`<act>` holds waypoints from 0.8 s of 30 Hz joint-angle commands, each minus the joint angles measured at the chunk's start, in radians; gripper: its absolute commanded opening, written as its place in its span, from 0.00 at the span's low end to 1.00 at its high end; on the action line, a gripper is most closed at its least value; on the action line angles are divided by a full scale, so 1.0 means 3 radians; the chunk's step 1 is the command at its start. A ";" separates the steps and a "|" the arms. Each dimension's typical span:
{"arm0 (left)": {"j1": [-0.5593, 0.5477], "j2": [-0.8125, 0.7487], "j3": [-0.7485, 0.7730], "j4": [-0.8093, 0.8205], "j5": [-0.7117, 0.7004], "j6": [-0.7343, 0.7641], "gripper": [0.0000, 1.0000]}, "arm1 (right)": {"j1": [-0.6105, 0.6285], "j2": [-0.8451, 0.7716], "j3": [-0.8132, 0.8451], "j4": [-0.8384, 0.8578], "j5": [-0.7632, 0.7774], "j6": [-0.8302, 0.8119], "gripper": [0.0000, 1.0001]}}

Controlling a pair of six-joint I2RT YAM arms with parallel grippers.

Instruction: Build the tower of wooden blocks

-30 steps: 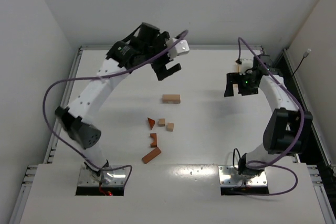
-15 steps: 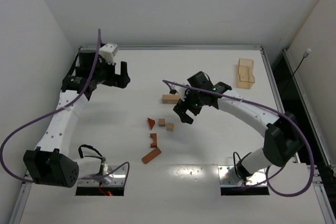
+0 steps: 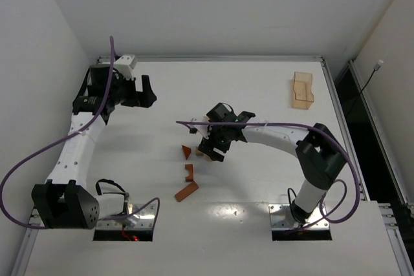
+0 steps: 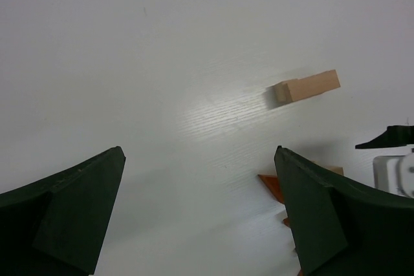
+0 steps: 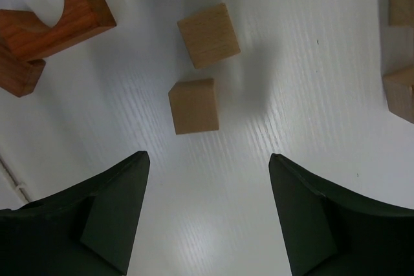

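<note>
No tower stands; the wood blocks lie loose mid-table. In the top view a reddish-brown triangle [image 3: 186, 152], a notched piece [image 3: 189, 172] and a bar [image 3: 186, 191] lie near my right gripper [image 3: 208, 148]. The right gripper [image 5: 207, 158] is open and hangs just above two tan cubes [image 5: 193, 105] [image 5: 208, 35], with the notched reddish-brown block [image 5: 52, 30] to their left. My left gripper [image 3: 147, 92] is open and empty at the far left. In the left wrist view the left gripper [image 4: 199, 153] faces a long tan block [image 4: 307, 86] and the triangle [image 4: 272, 185].
A flat light-tan tray [image 3: 302, 90] lies at the back right. The right arm [image 3: 278, 135] stretches across the middle and partly hides the long tan block [image 3: 206, 120]. More tan pieces [image 5: 401, 92] show at the right edge of the right wrist view.
The right arm swung from the back right to the blocks in the middle. The left arm drew back from the middle to the far left. Both grippers stayed open.
</note>
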 commanded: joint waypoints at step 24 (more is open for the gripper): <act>0.0037 0.0227 0.0023 0.0184 0.0255 0.0003 1.00 | 0.0167 0.0540 0.0322 0.0294 0.0100 0.0062 0.66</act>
